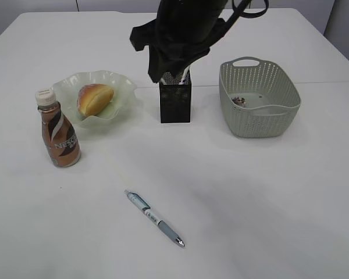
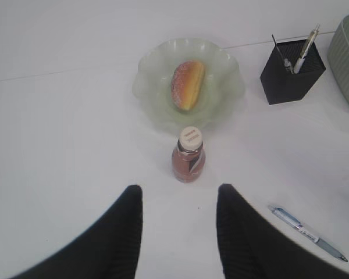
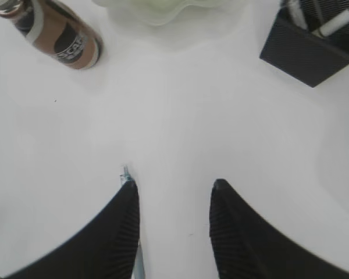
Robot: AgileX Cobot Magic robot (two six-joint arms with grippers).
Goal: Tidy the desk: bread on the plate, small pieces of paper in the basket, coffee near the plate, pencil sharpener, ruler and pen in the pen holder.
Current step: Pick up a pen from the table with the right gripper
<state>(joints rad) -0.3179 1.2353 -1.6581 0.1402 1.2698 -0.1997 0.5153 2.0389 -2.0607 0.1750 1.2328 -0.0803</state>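
Pen (image 1: 155,218) lies loose on table (image 1: 267,197), well apart from holder (image 1: 175,103). Right gripper (image 3: 173,195) hangs jaws apart, pen well below it, not touching. Left gripper (image 2: 179,200) jaws apart, empty, high above table.

The exterior camera looked down at a slant from the near edge of the surface (image 1: 250,203) toward its far edge. The left wrist camera hung high, facing likewise; the right wrist camera sat low and close. All three shared the coffee bottle (image 1: 58,136), pen holder (image 1: 175,104) and pen (image 1: 155,218).
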